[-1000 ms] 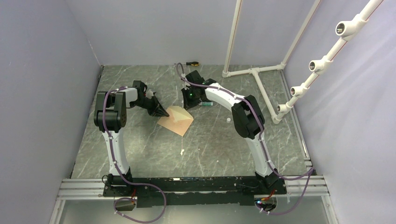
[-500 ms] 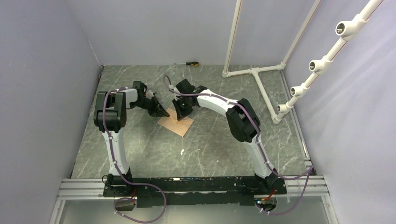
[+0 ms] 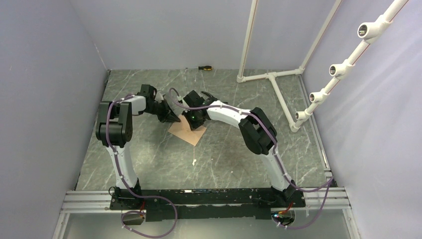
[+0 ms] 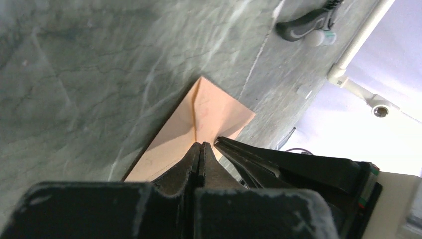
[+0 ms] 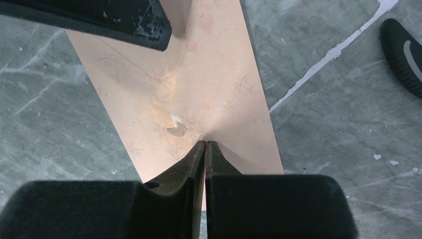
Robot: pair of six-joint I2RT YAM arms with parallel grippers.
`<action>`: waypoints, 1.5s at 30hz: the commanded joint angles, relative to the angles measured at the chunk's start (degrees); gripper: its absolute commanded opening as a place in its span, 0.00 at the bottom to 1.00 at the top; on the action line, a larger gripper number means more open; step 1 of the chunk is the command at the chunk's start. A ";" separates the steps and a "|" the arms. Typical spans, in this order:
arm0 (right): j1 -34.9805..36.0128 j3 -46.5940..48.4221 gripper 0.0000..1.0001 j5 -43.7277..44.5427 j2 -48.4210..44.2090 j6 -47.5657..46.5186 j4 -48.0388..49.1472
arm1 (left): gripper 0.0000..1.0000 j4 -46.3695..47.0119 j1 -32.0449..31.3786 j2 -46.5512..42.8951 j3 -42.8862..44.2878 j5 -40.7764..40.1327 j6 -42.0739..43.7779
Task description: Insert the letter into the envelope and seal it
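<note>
**Top external view.** Both arms reach in over the envelope [image 3: 185, 135], which lies flat on the tabletop [image 3: 149, 154] about midway between them. The left fingers [image 3: 169, 117] meet its far-left corner. The right fingers [image 3: 197, 122] come down near its middle. We see no separate letter anywhere, so we judge it is already inside and that sealing is the step in hand.

**Left wrist view.** The left fingers [image 4: 189, 162] are clenched together, their tip resting at the envelope [image 4: 209, 109] edge. The right fingers [image 4: 268, 159] lie just beside them. The envelope is kraft-brown and flat, with fold lines converging.

**Right wrist view.** The right fingers [image 5: 191, 159] are likewise pressed together, holding nothing. Their tip bears down where the creases of the envelope [image 5: 224, 84] meet. The paper is puckered and shiny at that point, with faint scuffs. The left fingers [image 5: 124, 20] cross the upper corner.

**Recommendation.**
- Use the left fingers as an anchor only.
- Press with the right fingers straight down, then stroke outward along the flap seams.
- Keep the pressure light, because thin paper on a smooth tabletop will likely slide or buckle under a sideways push.
- Whether the flap has bonded, we cannot tell.
</note>
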 commanded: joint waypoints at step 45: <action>5.21 0.91 0.23 10.83 4.26 -3.29 1.52 | 0.03 -4.93 -2.81 10.22 0.62 -6.33 2.15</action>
